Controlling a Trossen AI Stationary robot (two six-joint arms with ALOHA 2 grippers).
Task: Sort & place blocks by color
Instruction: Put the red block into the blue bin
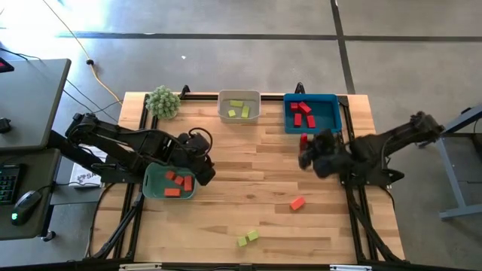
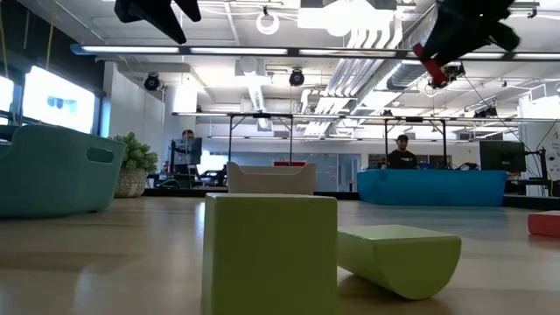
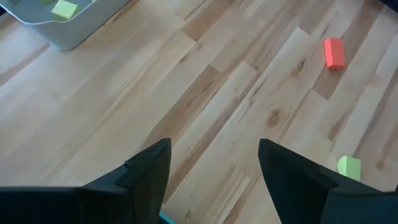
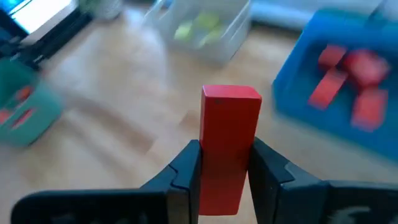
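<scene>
Right gripper [image 4: 225,177] clamped on a dark red block [image 4: 229,140], held above the table [image 1: 248,158] just in front of the blue tray [image 1: 331,102] at the back right; block stands upright between the fingers. Blue tray holds roughly four red blocks [image 1: 303,114], count is soft in the blur. Left gripper [image 3: 212,174] has its jaws apart and empty, over bare table just right of the teal tray [image 1: 154,188] at the left edge with orange blocks [image 1: 179,182] inside. White tray [image 1: 239,97] at back centre holds yellow-green blocks [image 1: 239,110]. Loose on the table: an orange block [image 1: 297,202] right of centre, two yellow-green blocks [image 1: 248,238] near the front edge.
</scene>
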